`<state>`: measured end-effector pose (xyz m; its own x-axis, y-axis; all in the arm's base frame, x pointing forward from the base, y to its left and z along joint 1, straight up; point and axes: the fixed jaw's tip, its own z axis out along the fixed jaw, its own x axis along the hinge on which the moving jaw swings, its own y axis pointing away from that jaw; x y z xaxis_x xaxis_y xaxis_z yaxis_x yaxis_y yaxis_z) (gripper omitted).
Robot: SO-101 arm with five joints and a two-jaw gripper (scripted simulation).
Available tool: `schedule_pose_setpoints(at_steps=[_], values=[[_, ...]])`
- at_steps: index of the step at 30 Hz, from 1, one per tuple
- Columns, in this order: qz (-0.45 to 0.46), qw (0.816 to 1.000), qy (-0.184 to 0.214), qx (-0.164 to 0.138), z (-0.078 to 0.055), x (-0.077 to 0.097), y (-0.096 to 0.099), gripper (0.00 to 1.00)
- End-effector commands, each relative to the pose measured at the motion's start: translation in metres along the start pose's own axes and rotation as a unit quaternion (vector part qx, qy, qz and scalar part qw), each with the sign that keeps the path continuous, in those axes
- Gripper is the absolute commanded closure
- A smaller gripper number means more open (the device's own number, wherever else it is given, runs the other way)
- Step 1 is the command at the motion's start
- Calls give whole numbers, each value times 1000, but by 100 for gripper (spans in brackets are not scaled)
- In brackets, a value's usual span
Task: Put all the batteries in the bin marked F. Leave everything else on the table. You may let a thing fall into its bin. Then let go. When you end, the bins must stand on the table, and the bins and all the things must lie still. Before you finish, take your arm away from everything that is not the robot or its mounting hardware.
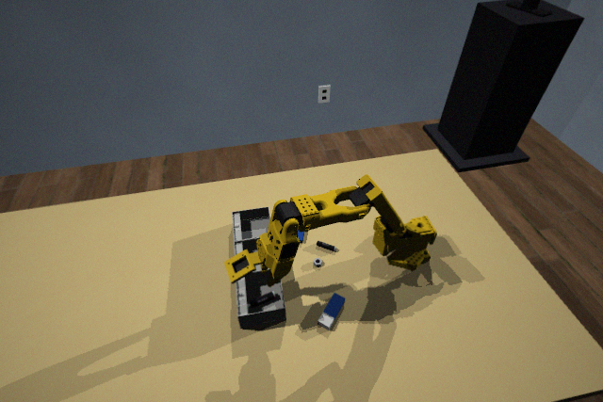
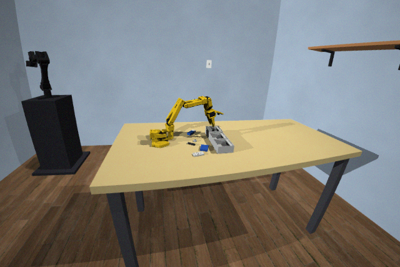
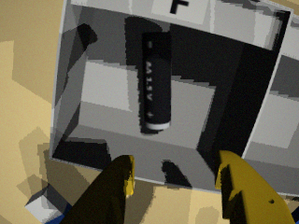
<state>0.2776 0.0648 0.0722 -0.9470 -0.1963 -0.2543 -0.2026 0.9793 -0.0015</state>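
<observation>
A black AA battery (image 3: 158, 79) (image 1: 264, 298) lies on the floor of the bin marked F (image 3: 224, 15) (image 1: 263, 318), the end one of a joined row of bins. My gripper (image 3: 176, 174) (image 1: 272, 283) (image 2: 213, 125) is open a little and empty, above that bin near its wall on the arm's side. The battery is apart from the fingers. A small dark cylinder with a lighter tip (image 1: 326, 246) (image 2: 190, 143) lies on the table between the bins and the arm's base; I cannot tell whether it is a battery.
The other bins (image 2: 225, 149) continue the row. A small metal nut (image 1: 317, 263) (image 2: 194, 140) lies near the dark cylinder. A blue and white block (image 1: 332, 311) (image 2: 191, 132) lies beside bin F. A blue piece (image 2: 204, 147) and a white studded piece (image 2: 197, 154) lie near the row's other end.
</observation>
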Motion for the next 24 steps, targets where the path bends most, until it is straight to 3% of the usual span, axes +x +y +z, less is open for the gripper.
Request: schedule_pose_setpoints(at_steps=[1, 13, 24], values=[[4, 999, -44, -2, -20, -10, 2, 84], [85, 996, -18, 10, -28, 11, -22, 83], [260, 964, 34, 34, -36, 76, -58, 82]])
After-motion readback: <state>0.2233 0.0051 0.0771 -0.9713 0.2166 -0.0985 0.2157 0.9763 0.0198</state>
